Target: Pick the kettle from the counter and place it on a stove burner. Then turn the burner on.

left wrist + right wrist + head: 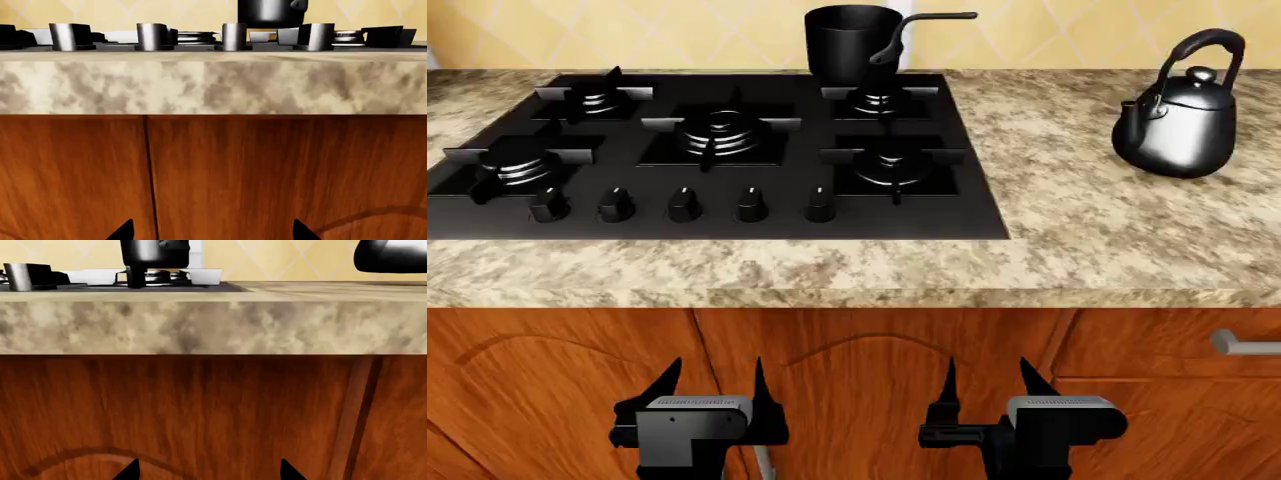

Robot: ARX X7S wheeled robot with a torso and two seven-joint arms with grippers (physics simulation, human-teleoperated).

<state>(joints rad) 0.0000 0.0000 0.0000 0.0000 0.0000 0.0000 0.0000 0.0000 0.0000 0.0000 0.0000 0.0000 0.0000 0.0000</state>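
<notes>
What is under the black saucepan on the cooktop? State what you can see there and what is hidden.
The saucepan sits on the cooktop's back right burner grate; its front arms show. The burner's rear part, beneath the pan, is covered.

A wall of pale yellow tiles (694, 35) set in a diamond pattern runs behind the worktop. Below the worktop's front edge stand reddish-brown wooden cabinet doors (561, 390) with visible grain and arched raised panels — a narrow vertical seam (151, 175) divides two of them. At the right a drawer front carries a metal bar handle (1248, 343). Light is even and soft — shadows are faint.
</notes>
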